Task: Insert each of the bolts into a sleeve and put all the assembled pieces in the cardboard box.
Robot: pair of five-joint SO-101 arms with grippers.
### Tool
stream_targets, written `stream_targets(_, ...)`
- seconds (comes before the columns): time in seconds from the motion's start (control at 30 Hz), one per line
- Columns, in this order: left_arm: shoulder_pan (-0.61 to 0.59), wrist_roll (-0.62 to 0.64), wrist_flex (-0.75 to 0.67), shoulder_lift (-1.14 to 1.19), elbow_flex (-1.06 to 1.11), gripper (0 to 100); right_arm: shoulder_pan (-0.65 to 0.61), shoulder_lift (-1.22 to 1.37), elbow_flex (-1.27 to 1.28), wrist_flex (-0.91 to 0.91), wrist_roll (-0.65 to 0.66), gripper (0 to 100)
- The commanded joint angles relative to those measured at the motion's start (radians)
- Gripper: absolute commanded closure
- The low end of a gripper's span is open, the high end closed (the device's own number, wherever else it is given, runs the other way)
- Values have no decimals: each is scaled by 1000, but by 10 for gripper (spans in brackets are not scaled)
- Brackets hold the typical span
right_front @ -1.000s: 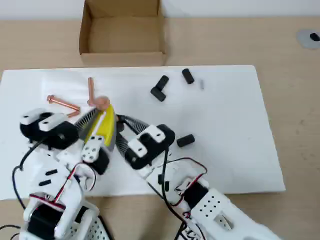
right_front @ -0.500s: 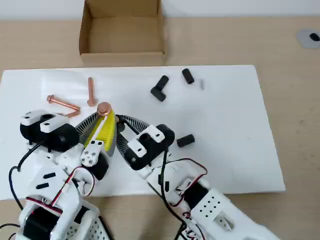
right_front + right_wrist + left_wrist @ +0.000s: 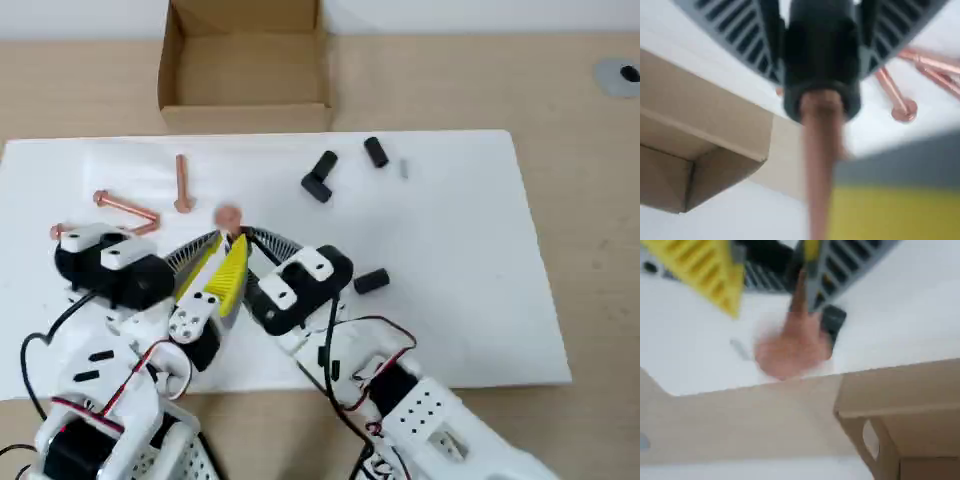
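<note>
Holding a black sleeve (image 3: 821, 45) tight between its two grey fingers, the right end effector (image 3: 821, 70) points the sleeve's open end at the other arm so a bolt can go in. The copper bolt (image 3: 819, 150) has its thin end inside the sleeve, and its round head sticks out past the tips.

The left end effector (image 3: 774, 302) is tip to tip with the right one. It is a little bit open. The bolt lies against its grey finger, with a gap to the yellow one, so I think the sleeve is what carries the bolt. The bolt looks only partly in and may need one more push.

More bolts (image 3: 125, 207) lie on the white sheet (image 3: 450, 260) just beside the left end effector. Loose sleeves (image 3: 318, 176) wait on the right end effector's side. The cardboard box (image 3: 245, 118) sits on the worktop (image 3: 580, 200) well past both end effectors, open side up, ready for finished pieces.
</note>
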Motion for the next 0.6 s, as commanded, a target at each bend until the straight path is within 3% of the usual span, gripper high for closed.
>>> stream_targets(0.0,-37,-6,2,-7,-32,885,16,-22,-47,-23,0,989)
stream_targets(0.23,-124,-5,0,-7,-35,846,16,-22,-47,-20,0,989)
stream_targets(0.4,-204,95,-3,-7,-72,810,22,-22,-47,-20,3,989)
stream_targets(0.57,-236,104,5,-7,-144,814,114,-13,-105,-18,2,989)
